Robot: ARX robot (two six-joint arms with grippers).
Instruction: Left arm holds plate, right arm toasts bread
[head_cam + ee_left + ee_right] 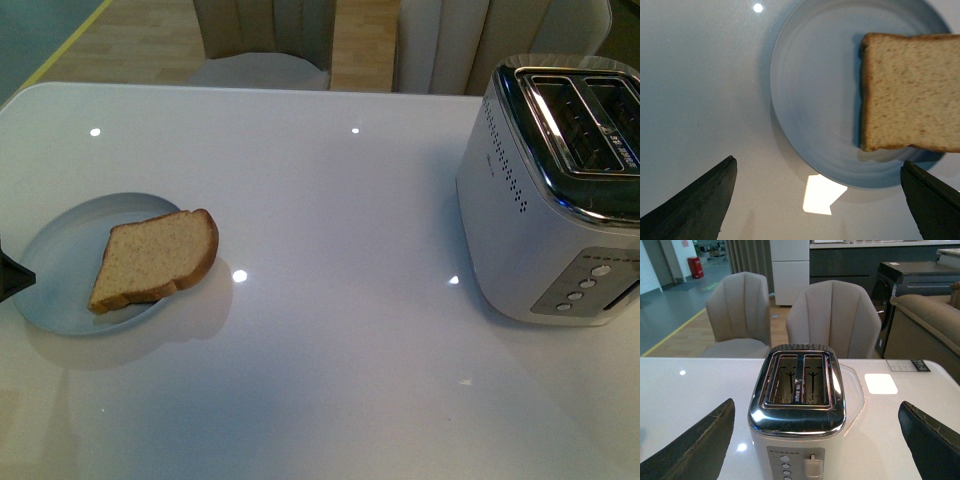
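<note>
White glossy worktop point(330, 200), shiny enough that the ceiling lights show up as little bright dots all over it. On the robot's left side sits the pale blue-grey plate point(60, 250), with the bread point(155, 260) lying flat on it. The slice is off-centre, and its rounded crusty top hangs over the rim on the side facing the toaster point(520, 230).

The toaster is way over on the right, well apart from the plate. It has a white body and a chrome top with two slots, plus a column of round buttons and a lever on its end face.

The left arm point(818, 160) has its black jaws spread wide. In its wrist view the near edge of the plate sits between the two tips. From the front only one black tip pokes in, right by the plate's left rim, and I can't tell if it's touching. The right arm point(816, 403) also has its jaws spread wide and looks down on the toaster's button end.

Behind the worktop there are two beige padded chairs point(832, 315) pushed up to the far edge. Past them is a wooden floor point(130, 40) with a yellow line point(65, 45), and there's a tan sofa point(925, 320) off to one side.
</note>
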